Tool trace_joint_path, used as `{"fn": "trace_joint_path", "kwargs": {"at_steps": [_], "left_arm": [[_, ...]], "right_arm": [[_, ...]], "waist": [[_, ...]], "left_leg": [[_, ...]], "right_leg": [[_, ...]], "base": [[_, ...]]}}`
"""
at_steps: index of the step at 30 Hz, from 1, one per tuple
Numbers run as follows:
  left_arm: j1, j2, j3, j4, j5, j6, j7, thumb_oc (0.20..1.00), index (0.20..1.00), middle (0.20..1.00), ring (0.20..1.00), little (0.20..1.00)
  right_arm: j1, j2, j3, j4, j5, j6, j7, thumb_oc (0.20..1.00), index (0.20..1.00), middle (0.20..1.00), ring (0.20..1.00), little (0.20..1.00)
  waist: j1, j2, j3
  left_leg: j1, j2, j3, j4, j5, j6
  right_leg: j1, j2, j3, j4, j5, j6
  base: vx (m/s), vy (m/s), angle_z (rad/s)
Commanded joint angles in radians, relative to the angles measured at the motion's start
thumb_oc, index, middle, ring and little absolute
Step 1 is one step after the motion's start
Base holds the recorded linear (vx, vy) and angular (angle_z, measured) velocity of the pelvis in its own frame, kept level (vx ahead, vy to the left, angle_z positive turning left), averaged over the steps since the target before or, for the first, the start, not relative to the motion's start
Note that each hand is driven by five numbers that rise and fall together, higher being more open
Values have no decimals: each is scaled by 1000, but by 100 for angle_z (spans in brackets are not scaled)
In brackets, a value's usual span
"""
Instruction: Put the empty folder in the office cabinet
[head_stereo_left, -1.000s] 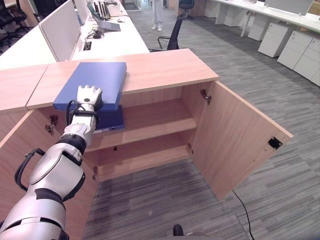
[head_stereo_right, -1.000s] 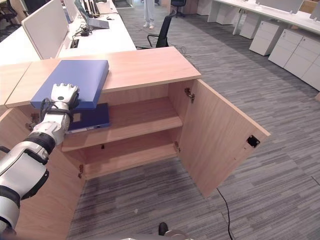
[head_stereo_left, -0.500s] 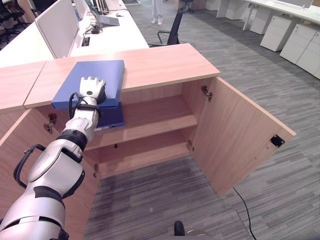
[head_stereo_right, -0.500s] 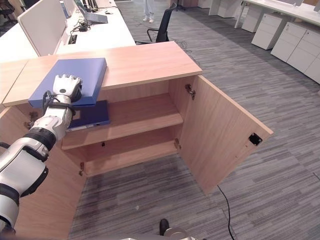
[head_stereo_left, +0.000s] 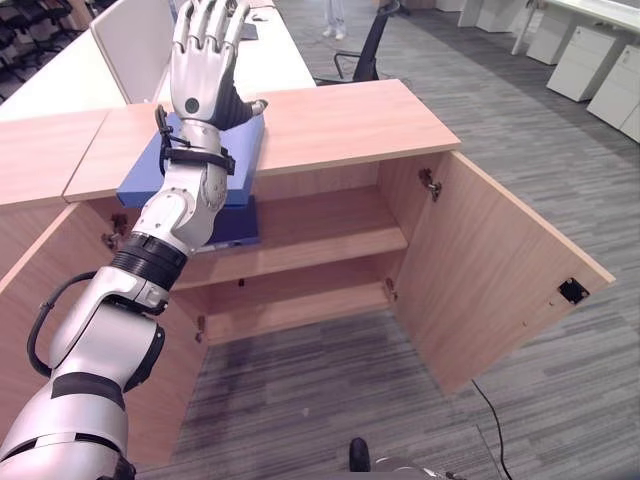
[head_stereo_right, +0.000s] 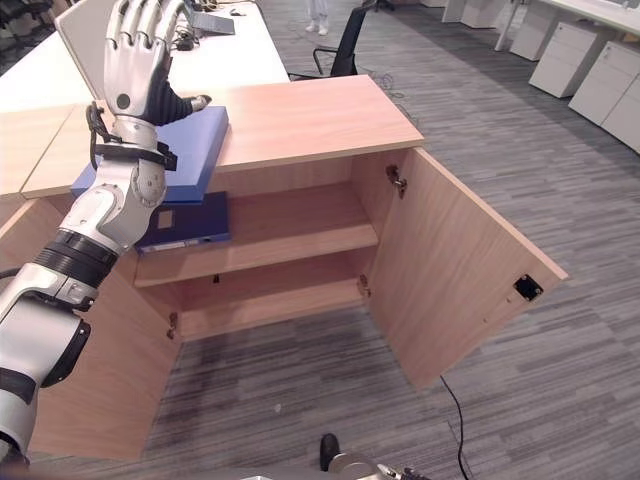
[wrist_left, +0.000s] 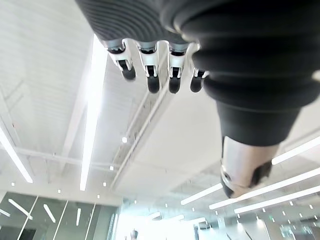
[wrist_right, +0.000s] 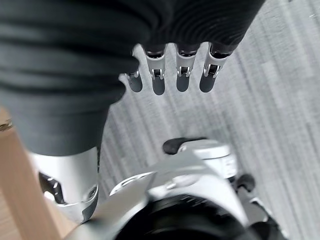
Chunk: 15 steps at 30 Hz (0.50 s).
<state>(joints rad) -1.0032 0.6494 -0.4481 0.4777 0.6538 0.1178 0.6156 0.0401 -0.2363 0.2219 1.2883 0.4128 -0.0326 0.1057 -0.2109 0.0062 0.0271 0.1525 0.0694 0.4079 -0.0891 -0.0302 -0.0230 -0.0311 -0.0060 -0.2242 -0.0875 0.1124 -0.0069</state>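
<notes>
While the cabinet (head_stereo_left: 330, 240) stands with both doors swung wide, its right door (head_stereo_left: 500, 280) juts out nearest over the grey carpet floor (head_stereo_left: 330, 400), and the right robot hand (wrist_right: 172, 75) hangs low above that carpet with straight, relaxed fingers, holding nothing; inside the cabinet the lower shelf (head_stereo_left: 300, 305) lies bare; on the upper shelf (head_stereo_left: 320, 225), at its left end, a dark blue binder (head_stereo_right: 190, 222) lies flat; the cabinet's wooden top forms the surface (head_stereo_left: 350, 115), and the blue folder (head_stereo_right: 195, 150) lies flat on its left part, directly above the binder, with its near edge reaching the surface's front edge; the left robot hand (head_stereo_left: 200, 60) is raised upright above the folder, fingers spread and straight, thumb out to the side, released and touching nothing; beyond the cabinet a white desk (head_stereo_left: 280, 60) carries a laptop (head_stereo_right: 212, 22), with a black office chair (head_stereo_left: 365, 50) just beside it; farther off, a person's legs (head_stereo_left: 335, 15) stand on the carpet.
</notes>
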Motion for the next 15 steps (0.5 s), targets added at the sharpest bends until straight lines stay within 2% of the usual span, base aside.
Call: {"fn": "trace_joint_path", "kwargs": {"at_steps": [1, 2, 3, 4, 5, 6, 7, 8, 9, 10, 12, 13, 14, 15], "left_arm": [[-1, 39, 119, -9, 28, 3, 42, 1000, 1000, 1000, 1000, 1000], [1, 39, 120, -12, 28, 3, 41, 1000, 1000, 1000, 1000, 1000], [16, 42, 135, -39, 22, -5, 40, 1000, 1000, 1000, 1000, 1000], [37, 33, 154, -78, 7, -12, 33, 1000, 1000, 1000, 1000, 1000], [46, 24, 163, -96, 5, -19, 29, 1000, 1000, 1000, 1000, 1000], [47, 24, 163, -96, 5, -19, 29, 1000, 1000, 1000, 1000, 1000], [68, 12, 182, -116, 2, -29, 30, 1000, 1000, 1000, 1000, 1000], [91, 8, 203, -145, 4, -37, 29, 1000, 1000, 1000, 1000, 1000], [97, 8, 209, -152, 6, -37, 27, 1000, 1000, 1000, 1000, 1000], [130, 5, 242, -198, 5, -43, 37, 1000, 1000, 1000, 1000, 1000], [163, -2, 268, -232, 10, -48, 45, 1000, 1000, 1000, 1000, 1000], [179, 1, 279, -250, 14, -52, 47, 1000, 1000, 1000, 1000, 1000], [182, 0, 281, -253, 15, -52, 45, 1000, 1000, 1000, 1000, 1000], [213, -2, 305, -288, 25, -63, 46, 1000, 1000, 1000, 1000, 1000]], "right_arm": [[-22, 37, 20, 38, -11, -5, 0, 1000, 1000, 1000, 1000, 1000], [-23, 37, 19, 38, -12, -5, -1, 1000, 1000, 1000, 1000, 1000], [-26, 27, 15, 33, -19, -9, -5, 1000, 1000, 1000, 1000, 1000], [-42, 5, 4, 29, -28, -12, -18, 1000, 1000, 1000, 1000, 1000], [-48, 0, 0, 28, -30, -13, -22, 1000, 1000, 1000, 1000, 1000], [-48, 1, 0, 29, -30, -13, -23, 1000, 1000, 1000, 1000, 1000], [-50, -3, -9, 28, -36, -16, -26, 1000, 1000, 1000, 1000, 1000], [-50, -12, -13, 27, -48, -18, -26, 1000, 1000, 1000, 1000, 1000], [-49, -15, -13, 27, -49, -18, -26, 1000, 1000, 1000, 1000, 1000], [-50, -24, -21, 26, -67, -19, -28, 1000, 1000, 1000, 1000, 1000], [-49, -33, -23, 27, -74, -20, -30, 1000, 1000, 1000, 1000, 1000], [-48, -31, -28, 28, -78, -20, -28, 1000, 1000, 1000, 1000, 1000], [-47, -33, -27, 28, -78, -20, -28, 1000, 1000, 1000, 1000, 1000], [-45, -28, -31, 32, -81, -19, -21, 1000, 1000, 1000, 1000, 1000]], "waist": [[-2, -74, -25], [-3, -67, -28], [9, -86, -6], [46, -100, 46], [53, -101, 52], [52, -95, 48], [60, -101, 49], [65, -102, 45], [63, -101, 41], [75, -94, 40], [83, -86, 37], [87, -75, 35], [87, -74, 30], [88, -60, 15]], "left_leg": [[-25, 22, 0, 144, -58, -46], [-24, 27, -20, 157, -84, -51], [-75, 51, -6, 250, -48, -58], [-207, 126, -57, 488, 29, -87], [-249, 141, -67, 531, 51, -92], [-245, 142, -86, 534, 32, -105], [-280, 158, -55, 492, 30, -97], [-300, 144, -53, 440, 7, -89], [-298, 138, -52, 433, 9, -85], [-316, 118, -61, 333, 15, -81], [-322, 109, -70, 258, 58, -90], [-320, 107, -69, 211, 83, -81], [-308, 102, -84, 198, 70, -89], [-286, 82, -73, 152, 88, -72]], "right_leg": [[112, -42, 18, 32, -113, 118], [120, -37, 28, 31, -127, 124], [119, -42, 12, 42, -125, 104], [131, -31, -7, 63, -144, 68], [135, -30, -23, 60, -152, 63], [142, -24, -13, 59, -165, 68], [154, -31, -36, 50, -169, 72], [163, -39, -39, 44, -173, 81], [162, -43, -40, 43, -173, 84], [170, -49, -36, 43, -183, 92], [178, -57, -33, 47, -194, 97], [177, -57, -38, 53, -192, 98], [183, -58, -26, 52, -201, 102], [197, -69, -29, 61, -208, 111]], "base": [[82, -139, 16], [-22, -146, 10], [-82, -225, 13], [-153, -282, 4], [5, -183, 4], [125, -44, 19], [193, 25, 33], [123, 30, 52], [170, 141, 55], [171, 173, 57], [123, 144, 18], [74, 66, -26], [206, 207, -43], [279, 198, -51]]}}
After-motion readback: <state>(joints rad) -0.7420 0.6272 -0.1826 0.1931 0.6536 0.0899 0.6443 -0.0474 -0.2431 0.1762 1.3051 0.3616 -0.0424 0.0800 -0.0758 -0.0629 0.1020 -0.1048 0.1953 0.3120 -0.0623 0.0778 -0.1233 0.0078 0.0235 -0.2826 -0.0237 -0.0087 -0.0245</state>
